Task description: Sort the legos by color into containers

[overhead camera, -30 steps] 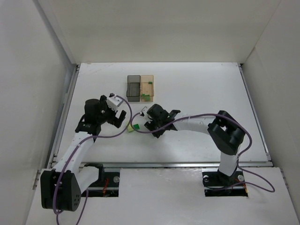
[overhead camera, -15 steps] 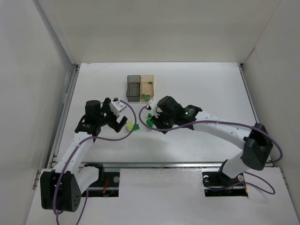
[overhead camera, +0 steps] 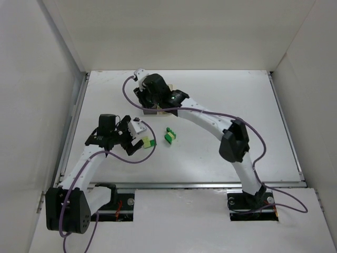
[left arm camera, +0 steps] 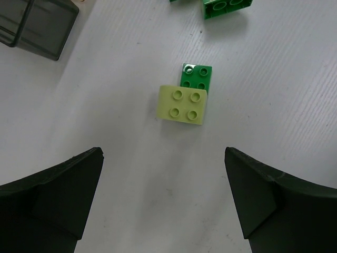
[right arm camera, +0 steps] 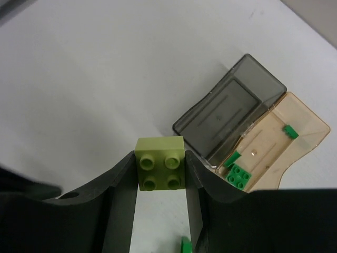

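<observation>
My right gripper point(right arm camera: 160, 158) is shut on a pale yellow-green lego point(right arm camera: 160, 163) and hangs just left of the containers. The smoky dark grey bin point(right arm camera: 231, 113) has no brick showing in it. The tan bin point(right arm camera: 295, 124) beside it holds dark green legos point(right arm camera: 239, 175). In the top view the right gripper point(overhead camera: 152, 95) covers most of both bins. My left gripper point(left arm camera: 163, 153) is open above the table, with another yellow-green lego point(left arm camera: 182, 104) just ahead of its fingers. That lego touches a dark green one point(left arm camera: 197, 77).
Two more green bricks point(overhead camera: 169, 136) lie together right of the left gripper point(overhead camera: 136, 134). White walls enclose the table on the left, back and right. The right arm stretches diagonally across the table's middle.
The right arm swung from the middle of the table up and left to the bins, carrying the yellow-green brick. The left gripper edged toward the front of the table, still open.
</observation>
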`<state>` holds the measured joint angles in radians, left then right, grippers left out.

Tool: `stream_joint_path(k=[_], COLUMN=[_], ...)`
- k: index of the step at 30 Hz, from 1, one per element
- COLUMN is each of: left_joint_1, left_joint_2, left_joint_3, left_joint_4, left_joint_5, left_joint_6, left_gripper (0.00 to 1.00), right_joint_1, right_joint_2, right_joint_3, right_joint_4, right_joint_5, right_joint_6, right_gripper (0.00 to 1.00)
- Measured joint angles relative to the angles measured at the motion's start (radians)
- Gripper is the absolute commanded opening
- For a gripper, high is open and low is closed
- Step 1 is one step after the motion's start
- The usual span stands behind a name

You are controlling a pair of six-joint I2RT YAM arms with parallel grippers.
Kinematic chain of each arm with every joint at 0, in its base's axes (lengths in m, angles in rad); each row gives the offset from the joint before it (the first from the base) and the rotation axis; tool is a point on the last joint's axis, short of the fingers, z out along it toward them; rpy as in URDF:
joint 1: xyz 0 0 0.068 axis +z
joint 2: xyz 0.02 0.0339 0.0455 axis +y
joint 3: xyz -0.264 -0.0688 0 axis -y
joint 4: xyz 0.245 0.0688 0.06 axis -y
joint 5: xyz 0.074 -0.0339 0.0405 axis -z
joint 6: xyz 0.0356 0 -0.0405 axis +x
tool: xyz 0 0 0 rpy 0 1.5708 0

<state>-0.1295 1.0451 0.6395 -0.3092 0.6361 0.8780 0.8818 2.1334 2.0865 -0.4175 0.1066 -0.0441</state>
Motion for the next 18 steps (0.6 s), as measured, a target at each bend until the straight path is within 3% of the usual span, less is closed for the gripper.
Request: stream_joint_path(k=[4,7,11,12,15,18], left_joint_1=[0.000,0.000,-0.002,-0.005,-0.029,-0.059], left_joint_2=[-0.001,-0.001,0.005,0.007,0.030,0.061], left_joint_3=[0.000,0.000,0.000,0.000,0.001,0.005], left_joint_4=[-0.004,-0.004,0.000,0.000,-0.001,-0.006], left_joint_5=[-0.008,-0.008,-0.007,-0.009,-0.022,-0.043], left_joint_6=[0.004,0.003,0.005,0.006,0.029,0.059], left_gripper=[1.00,1.00,1.00,1.00,1.00,1.00], right_joint_1=[-0.045,-0.082,-0.115,-0.117,-0.112,-0.103], right_joint_2=[0.168,0.222,0.273,0.281,0.288,0.288], right_joint_3=[0.109,0.111,0.148,0.159,0.177,0.181], right_joint_4=[0.002,0.000,0.009,0.010,0.018,0.030], right_joint_5=[0.025,0.030,-0.003,-0.013,-0.046,-0.069], right_joint_6=[0.046,0.088,0.115,0.122,0.130,0.132], right_gripper=[0.00,0.09,0.49,0.65,0.87,0.94])
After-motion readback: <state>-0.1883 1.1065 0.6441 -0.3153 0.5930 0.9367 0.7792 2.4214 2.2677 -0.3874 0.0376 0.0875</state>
